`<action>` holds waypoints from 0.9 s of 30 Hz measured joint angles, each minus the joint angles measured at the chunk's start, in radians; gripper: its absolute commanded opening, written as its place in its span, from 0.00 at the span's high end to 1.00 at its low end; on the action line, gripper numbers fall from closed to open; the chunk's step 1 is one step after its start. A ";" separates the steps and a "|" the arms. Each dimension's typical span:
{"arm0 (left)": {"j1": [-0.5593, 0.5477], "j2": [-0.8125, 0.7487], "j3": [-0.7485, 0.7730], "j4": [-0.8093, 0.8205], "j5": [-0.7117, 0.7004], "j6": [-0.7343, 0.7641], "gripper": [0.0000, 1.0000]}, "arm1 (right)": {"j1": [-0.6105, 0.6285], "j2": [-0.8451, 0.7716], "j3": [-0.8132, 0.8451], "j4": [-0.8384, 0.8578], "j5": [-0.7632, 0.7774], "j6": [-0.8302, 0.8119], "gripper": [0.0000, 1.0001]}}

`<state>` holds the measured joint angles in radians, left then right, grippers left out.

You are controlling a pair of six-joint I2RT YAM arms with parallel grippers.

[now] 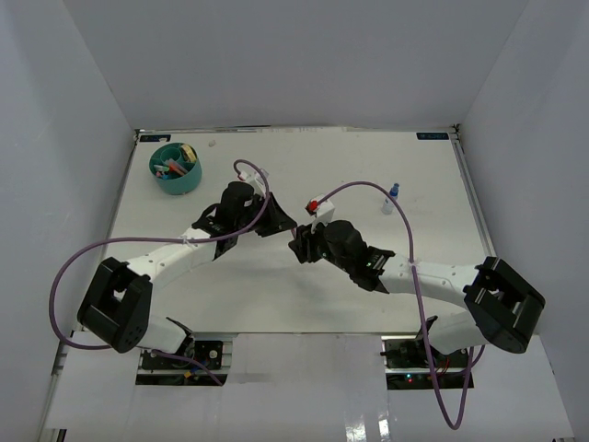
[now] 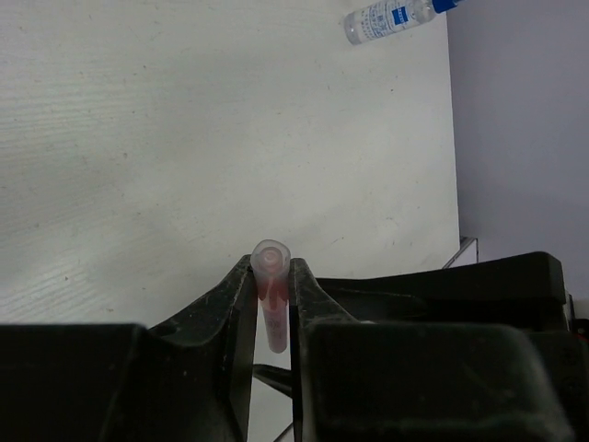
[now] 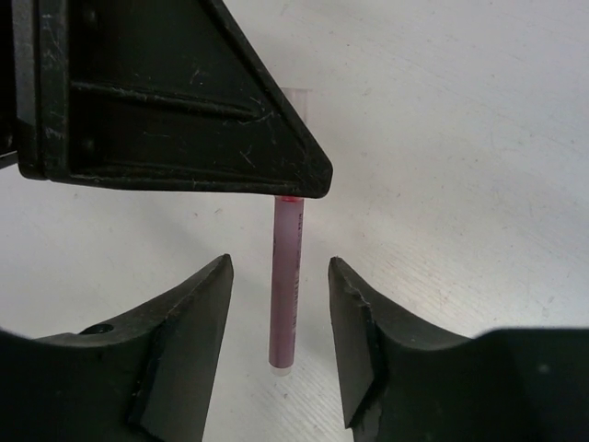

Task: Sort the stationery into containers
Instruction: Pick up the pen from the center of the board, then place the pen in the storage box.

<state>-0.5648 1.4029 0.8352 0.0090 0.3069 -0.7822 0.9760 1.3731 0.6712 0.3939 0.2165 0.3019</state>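
Observation:
A pink marker [image 2: 271, 299] is pinched end-on between the fingers of my left gripper [image 2: 272, 276], which is shut on it. In the right wrist view the same marker [image 3: 285, 285] runs down from under the left gripper's black finger [image 3: 166, 101]. It hangs between the jaws of my right gripper [image 3: 281, 322], which stands open with a gap on both sides of it. The two grippers [image 1: 276, 221] [image 1: 302, 244] meet over the middle of the table. The teal organizer [image 1: 175, 168] sits at the far left with several items inside. A small blue-capped bottle [image 1: 390, 198] [image 2: 386, 18] lies at the right.
White walls enclose the table [image 1: 276, 295] on three sides. Purple cables [image 1: 368, 189] loop above both arms. The organizer stands well to the left of the grippers and the bottle to the right of them.

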 measured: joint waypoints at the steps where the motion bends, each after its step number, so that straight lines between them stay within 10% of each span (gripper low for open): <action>1: 0.000 0.000 0.001 0.000 -0.002 0.006 0.89 | 0.000 0.000 0.000 0.000 0.000 0.000 0.36; 10: 0.005 0.000 0.090 -0.061 -0.271 0.174 0.90 | -0.001 -0.061 -0.009 -0.048 0.048 -0.037 0.04; 27: 0.407 0.166 0.299 0.179 -0.670 0.546 0.87 | -0.031 -0.183 -0.164 -0.079 0.154 -0.150 0.10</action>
<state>-0.1577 1.5684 1.1339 0.1883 -0.3630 -0.2367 0.9447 1.1904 0.5068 0.3153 0.3710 0.1516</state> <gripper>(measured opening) 0.256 0.901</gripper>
